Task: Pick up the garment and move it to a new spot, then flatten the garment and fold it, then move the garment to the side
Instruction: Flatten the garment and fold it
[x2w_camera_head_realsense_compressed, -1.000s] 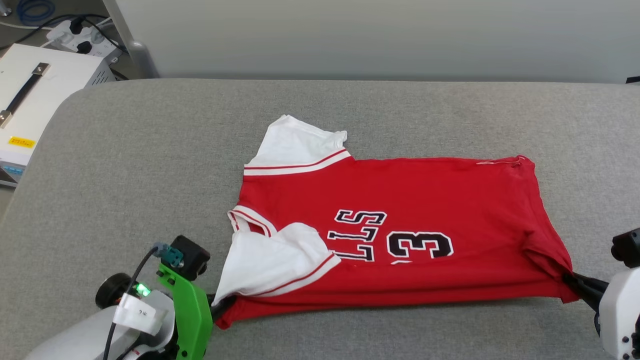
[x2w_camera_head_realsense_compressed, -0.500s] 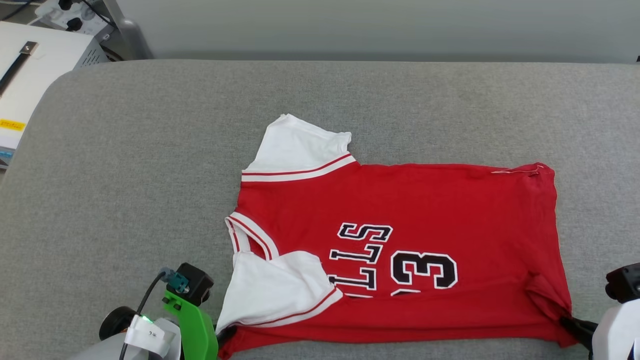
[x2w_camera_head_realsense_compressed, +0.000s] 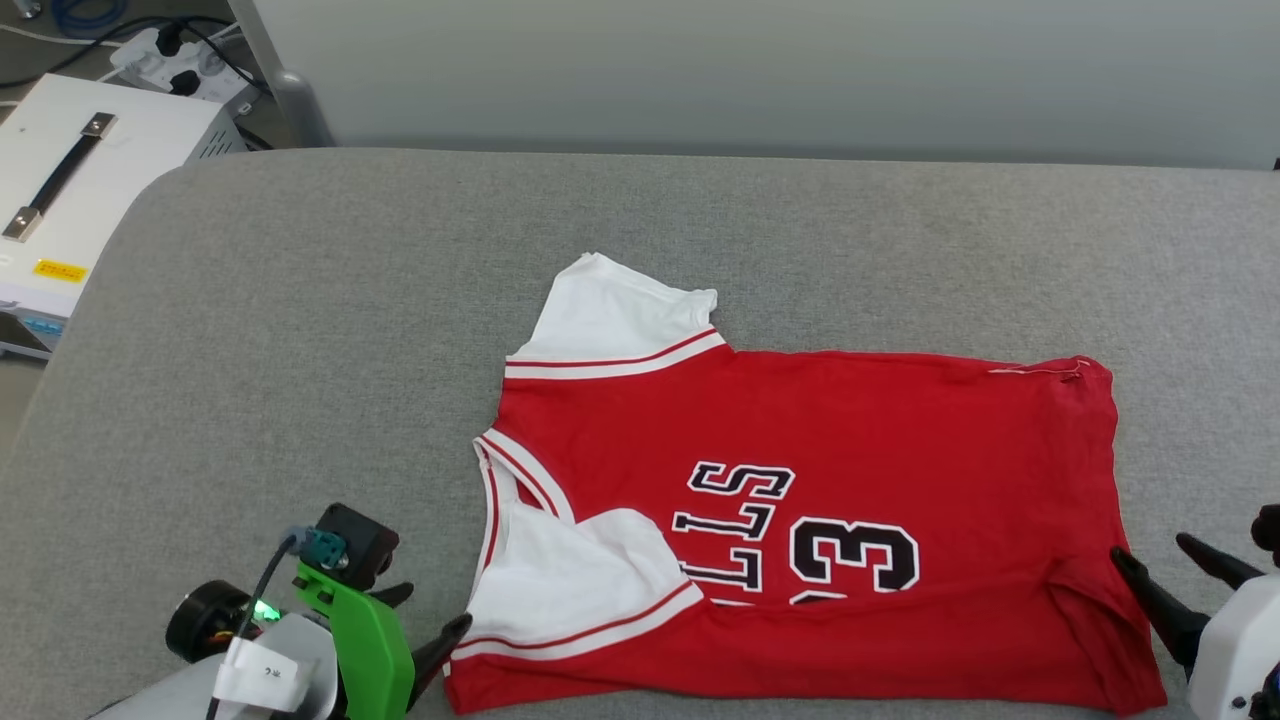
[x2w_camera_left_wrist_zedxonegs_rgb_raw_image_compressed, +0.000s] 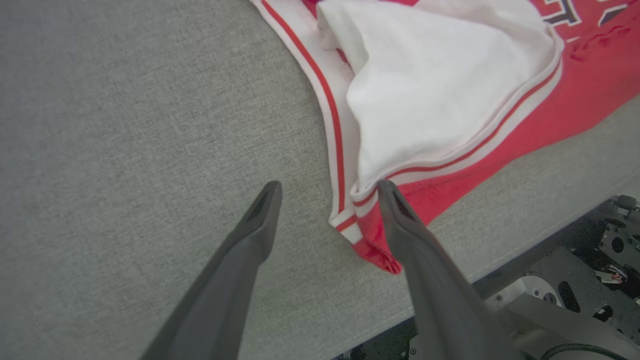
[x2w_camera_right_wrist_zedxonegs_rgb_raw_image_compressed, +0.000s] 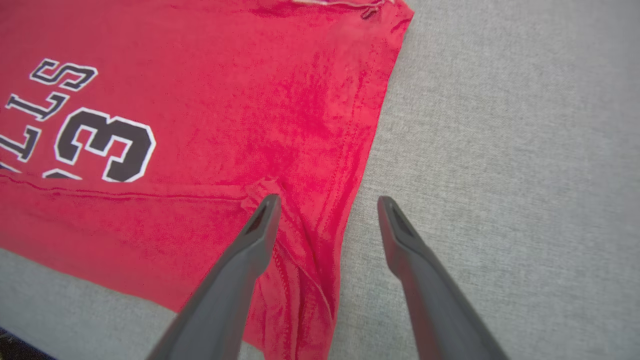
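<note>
At the near left, the left gripper (x2w_camera_head_realsense_compressed: 432, 610) has its jaws spread and holds nothing, right by the garment's shoulder corner. The garment (x2w_camera_head_realsense_compressed: 850, 440) lies flat, folded lengthwise, on the grey cushion (x2w_camera_head_realsense_compressed: 300, 350), collar pointing left. At the near right, the right gripper (x2w_camera_head_realsense_compressed: 1150, 548) is likewise spread and empty, straddling the hem edge.

Soft matt cloth for the garment (x2w_camera_head_realsense_compressed: 850, 420); coarse woven fabric over the grey surface (x2w_camera_head_realsense_compressed: 300, 350); smooth matt dark plastic in the fingers (x2w_camera_left_wrist_zedxonegs_rgb_raw_image_compressed: 250, 240) of the left gripper (x2w_camera_left_wrist_zedxonegs_rgb_raw_image_compressed: 328, 183); smooth green plastic on the bracket (x2w_camera_head_realsense_compressed: 368, 650)
</note>
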